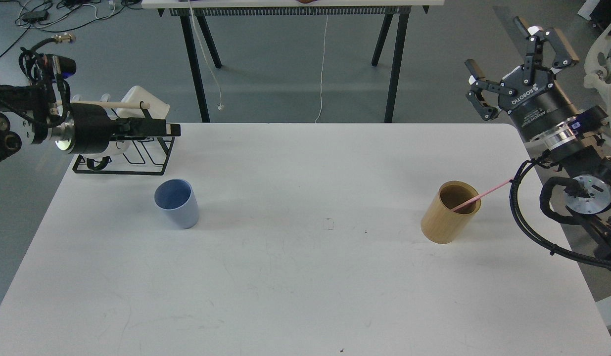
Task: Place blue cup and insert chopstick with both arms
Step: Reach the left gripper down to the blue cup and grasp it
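Note:
The blue cup [178, 204] stands upright on the white table [305, 277] at the left. The single pink chopstick [483, 196] leans out of the tan cylinder [448, 217] at the right, its top end pointing right. My left gripper [159, 129] slants down and side-on above the table's back left edge, over the rack and behind the cup; its fingers overlap, so I cannot tell them apart. My right gripper [513, 49] is open and empty, raised beyond the table's back right corner, above and right of the cylinder.
A black wire rack [137, 163] with white mugs [142, 101] stands at the back left corner, just behind the blue cup. A second table's black legs [199, 59] stand on the floor behind. My right arm's cables [528, 232] hang by the right edge.

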`<state>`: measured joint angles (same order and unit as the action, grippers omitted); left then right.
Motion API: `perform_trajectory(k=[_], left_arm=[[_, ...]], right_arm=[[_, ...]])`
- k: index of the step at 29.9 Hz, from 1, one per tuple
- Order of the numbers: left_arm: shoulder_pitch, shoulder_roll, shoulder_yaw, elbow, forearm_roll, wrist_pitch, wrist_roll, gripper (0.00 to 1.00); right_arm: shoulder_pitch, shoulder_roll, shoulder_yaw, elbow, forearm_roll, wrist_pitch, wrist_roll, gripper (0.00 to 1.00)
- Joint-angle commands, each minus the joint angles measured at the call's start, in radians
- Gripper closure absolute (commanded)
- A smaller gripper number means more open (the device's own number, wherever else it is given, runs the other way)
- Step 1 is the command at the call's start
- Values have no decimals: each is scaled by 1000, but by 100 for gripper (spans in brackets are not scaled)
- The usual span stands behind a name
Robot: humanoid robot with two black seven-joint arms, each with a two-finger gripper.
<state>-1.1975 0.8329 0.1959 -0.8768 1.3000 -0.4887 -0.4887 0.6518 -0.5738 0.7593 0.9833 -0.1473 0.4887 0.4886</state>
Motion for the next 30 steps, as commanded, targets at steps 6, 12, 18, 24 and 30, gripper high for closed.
perform_trajectory(k=[6,12,18,24,30], left_arm=[[70,-52,24,114,110,22,0,2],[107,-123,19,180,105,22,0,3],[133,-146,16,188,104,25,0,4],[164,-159,16,205,108,61,0,11],[177,-172,14,208,102,105,0,31]], right_arm=[[-1,2,-3,-6,0,0,0,6],[-3,0,-3,-8,-1,0,0,6],[-11,-6,-2,-9,-1,0,0,6],[-14,-6,-2,-9,-1,0,0,6],[-15,-6,-2,-9,-1,0,0,6]])
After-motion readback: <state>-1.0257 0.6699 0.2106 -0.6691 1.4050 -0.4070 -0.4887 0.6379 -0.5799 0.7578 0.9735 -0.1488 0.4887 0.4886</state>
